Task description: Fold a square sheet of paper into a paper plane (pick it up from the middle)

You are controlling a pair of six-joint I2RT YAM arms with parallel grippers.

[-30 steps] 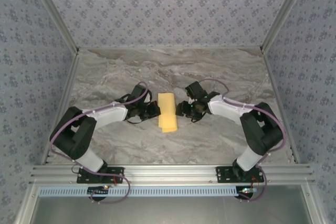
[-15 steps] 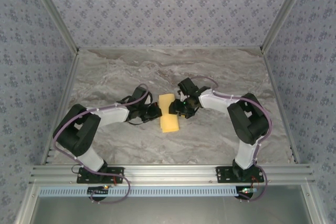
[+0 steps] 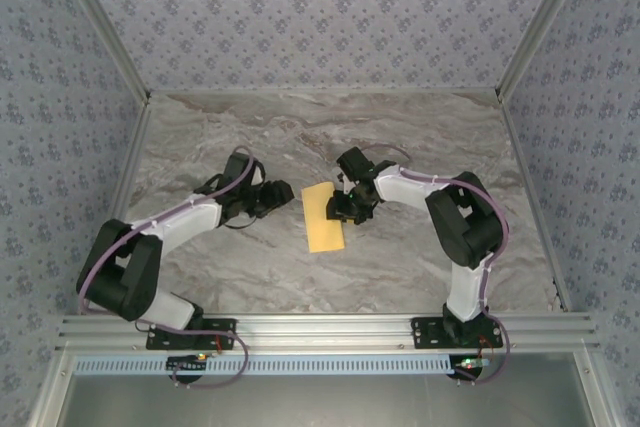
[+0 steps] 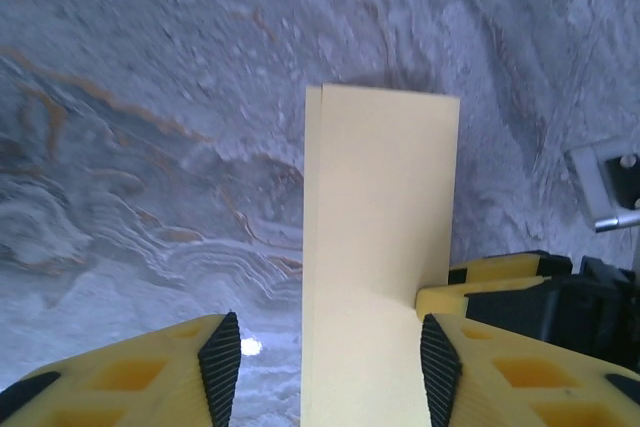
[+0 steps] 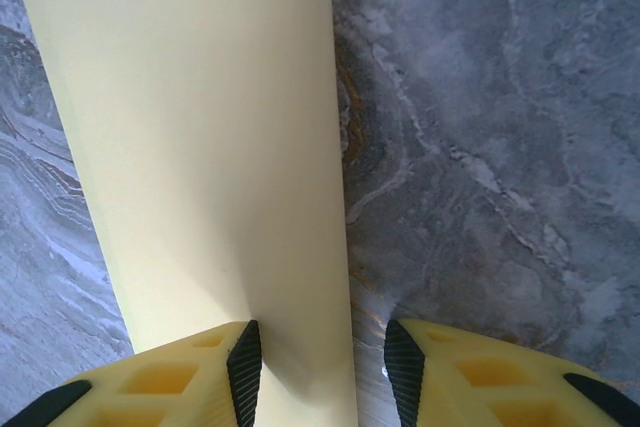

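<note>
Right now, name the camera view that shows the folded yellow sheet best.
Top external: the folded sheet of paper shows at its full length and width there, though small. Left wrist gives its far end close up, with the near end cut off. Right wrist gives a middle stretch, both ends cropped.

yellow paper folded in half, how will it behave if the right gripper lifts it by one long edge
Probably floppy: the yellow paper looks thin and lies flat on the table, so its free side would likely droop. Likely very light, apt to slide on the smooth marbled top if nudged. Its slightly offset layers may splay apart.
</note>
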